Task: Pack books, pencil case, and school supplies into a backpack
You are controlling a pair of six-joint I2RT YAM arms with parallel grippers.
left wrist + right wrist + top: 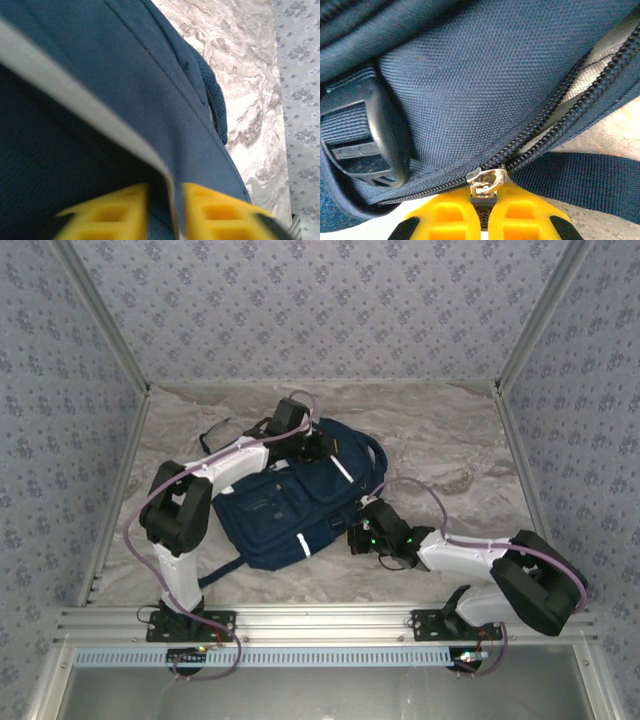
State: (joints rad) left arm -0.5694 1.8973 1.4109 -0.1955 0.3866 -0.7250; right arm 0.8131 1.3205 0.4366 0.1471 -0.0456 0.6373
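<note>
a: backpack [290,505] lies flat mid-desk [450,440], front pockets up, top end toward the far side. where are the hands?
b: right hand [484,210] is at the bag's right edge, pads clamped tight on the black tab of the zip pull [485,181].
a: and the zip itself?
b: joined on the buckle [365,145] side of the pull, parted on the other side, with pale lining [610,55] in the gap. a strap [580,175] lies on the desk just below.
a: left hand [165,192]?
b: up at the far end of the bag. the gap is narrow, and a fold of navy cloth with the grey stripe [75,95] runs down into it. pinching or just around it, i can't tell.
a: how will this thing behave?
b: soft, floppy woven cloth, i'd say. pull the zip alone and the whole bag likely slides or bunches on that smooth desk. so it wants an anchor: one hand on a fold near the top, the other dragging along the teeth.
a: best hold?
b: that tab. it's small and hard, easy to slip off, so a full squeeze and a pull straight along the track. go sideways and it may jam on the curve.
</note>
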